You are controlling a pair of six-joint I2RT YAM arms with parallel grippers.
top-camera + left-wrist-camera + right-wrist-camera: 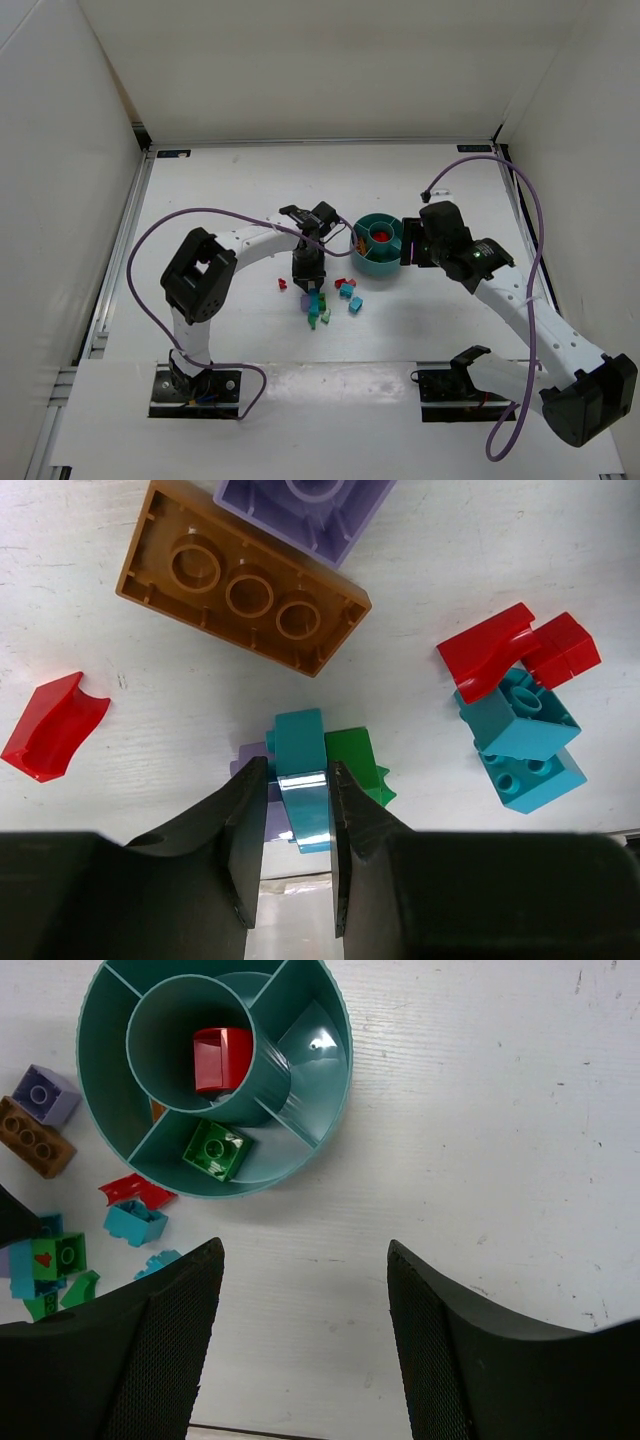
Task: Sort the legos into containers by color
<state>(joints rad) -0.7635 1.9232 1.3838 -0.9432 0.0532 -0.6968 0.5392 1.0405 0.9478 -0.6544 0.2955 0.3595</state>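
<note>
Left pincer (298,766), I log, nipped onto both flanks of a small teal plastic brick (300,742) in the loose pile on the white bench (230,180), its long axis in line with the jaws; round teal divided bowl (372,268) lies near, rightward, the other arm the closer.
</note>
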